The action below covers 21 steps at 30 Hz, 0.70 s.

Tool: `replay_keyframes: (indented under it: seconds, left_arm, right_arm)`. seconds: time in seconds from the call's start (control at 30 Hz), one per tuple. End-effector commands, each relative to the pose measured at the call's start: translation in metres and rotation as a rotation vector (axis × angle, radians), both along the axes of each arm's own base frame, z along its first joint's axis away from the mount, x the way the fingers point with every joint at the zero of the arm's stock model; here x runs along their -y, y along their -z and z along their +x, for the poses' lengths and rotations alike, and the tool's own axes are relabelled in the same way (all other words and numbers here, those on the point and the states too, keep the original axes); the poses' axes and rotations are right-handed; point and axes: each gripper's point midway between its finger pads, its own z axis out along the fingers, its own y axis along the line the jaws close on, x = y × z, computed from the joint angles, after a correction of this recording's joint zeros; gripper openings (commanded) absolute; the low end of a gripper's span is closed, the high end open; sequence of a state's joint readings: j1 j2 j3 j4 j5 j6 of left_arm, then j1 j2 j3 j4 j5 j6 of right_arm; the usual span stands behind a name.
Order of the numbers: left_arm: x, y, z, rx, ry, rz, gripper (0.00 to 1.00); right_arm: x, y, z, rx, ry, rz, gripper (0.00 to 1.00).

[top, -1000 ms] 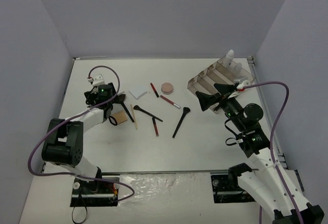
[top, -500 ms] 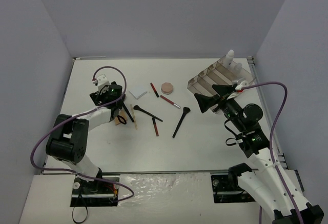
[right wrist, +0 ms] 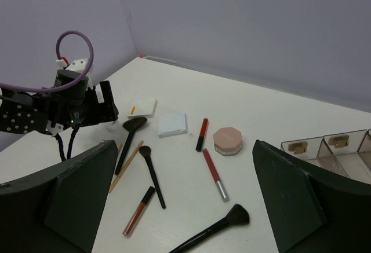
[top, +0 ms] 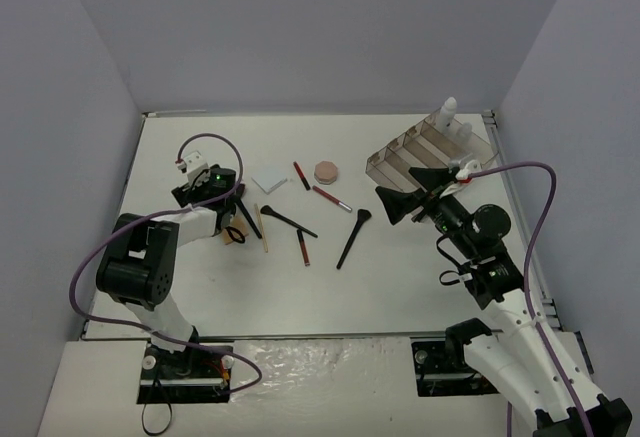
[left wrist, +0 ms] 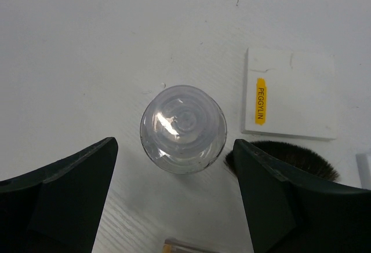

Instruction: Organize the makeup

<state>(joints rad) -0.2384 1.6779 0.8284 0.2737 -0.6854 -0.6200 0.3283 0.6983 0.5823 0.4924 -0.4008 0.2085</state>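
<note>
My left gripper (top: 222, 195) (left wrist: 175, 149) is open and points forward and slightly down at a clear bottle (left wrist: 183, 128) seen end-on, which sits between the fingers untouched. A white labelled pad (left wrist: 290, 94) and black brush bristles (left wrist: 278, 160) lie just right of it. My right gripper (top: 405, 189) (right wrist: 185, 149) is open and empty, raised beside the tray. On the table lie a pale-blue pad (top: 269, 179), a pink compact (top: 327, 171), red pencils (top: 301, 175) (top: 331, 198), a red tube (top: 303, 247), black brushes (top: 353, 237) (top: 288, 221), a wooden pencil (top: 262, 227) and a tan pad (top: 235, 234).
The smoky clear divided tray (top: 420, 152) stands at the back right with white-capped bottles (top: 447, 112) at its far end. Grey walls close in the table on three sides. The left arm's purple cable (top: 200, 142) loops above its wrist.
My left gripper has turned a little, covering more of the tan pad. My right gripper has edged slightly left. The makeup on the table has not moved.
</note>
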Motion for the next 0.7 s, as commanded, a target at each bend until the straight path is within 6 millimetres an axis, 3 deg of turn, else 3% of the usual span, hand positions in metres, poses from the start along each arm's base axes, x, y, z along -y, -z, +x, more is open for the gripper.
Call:
replay_keyframes:
  seconds: [0.0,0.2,0.37,0.53,0.6,0.67]
  left_arm:
    - [-0.002,-0.027,0.022,0.109,-0.041,-0.044,0.75]
    - [-0.002,-0.024,0.026,0.095,-0.050,-0.038,0.62]
    - [-0.001,-0.021,0.028,0.093,-0.044,-0.038,0.42]
    - [0.003,-0.025,0.029,0.079,0.000,-0.030,0.14]
    - [0.006,-0.031,0.026,0.066,0.032,-0.017,0.01]
    - [0.011,-0.052,0.023,0.072,0.085,-0.006,0.00]
  right_arm:
    - [-0.004,-0.031,-0.007,0.126,-0.031,0.028,1.00]
    - [-0.005,-0.030,-0.007,0.128,-0.037,0.027,1.00]
    - [-0.007,-0.027,-0.006,0.121,-0.041,0.025,1.00]
    - [-0.008,-0.027,-0.005,0.114,-0.050,0.012,1.00]
    - [-0.010,-0.026,-0.005,0.108,-0.062,0.001,1.00]
    - [-0.014,-0.028,-0.005,0.103,-0.081,-0.008,1.00]
